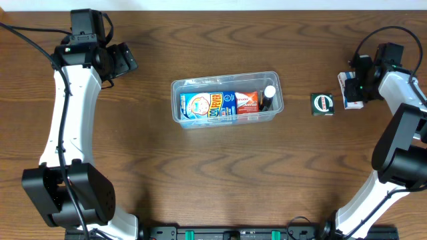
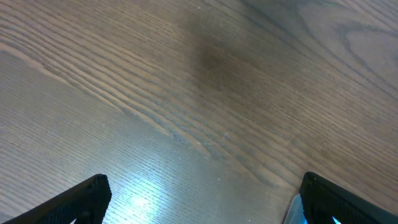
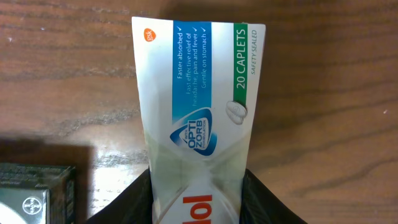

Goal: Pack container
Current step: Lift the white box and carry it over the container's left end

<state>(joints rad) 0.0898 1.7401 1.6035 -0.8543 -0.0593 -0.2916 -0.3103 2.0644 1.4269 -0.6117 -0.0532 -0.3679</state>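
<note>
The clear plastic container (image 1: 227,100) sits mid-table and holds a blue and yellow box (image 1: 201,105), a red and white box (image 1: 247,102) and a small dark bottle (image 1: 267,97). My right gripper (image 1: 353,85) at the far right is shut on a white caplet box (image 3: 198,93) with blue and green stripes; its fingers press both sides of the box (image 3: 198,205). A small dark green box (image 1: 321,104) lies between it and the container, and shows at the lower left of the right wrist view (image 3: 34,193). My left gripper (image 1: 123,59) is open and empty over bare wood (image 2: 199,202) at the far left.
Wood-grain table (image 1: 220,173) all round. Arm bases stand at the front left (image 1: 67,193) and front right (image 1: 400,167). A black rail (image 1: 233,233) runs along the front edge.
</note>
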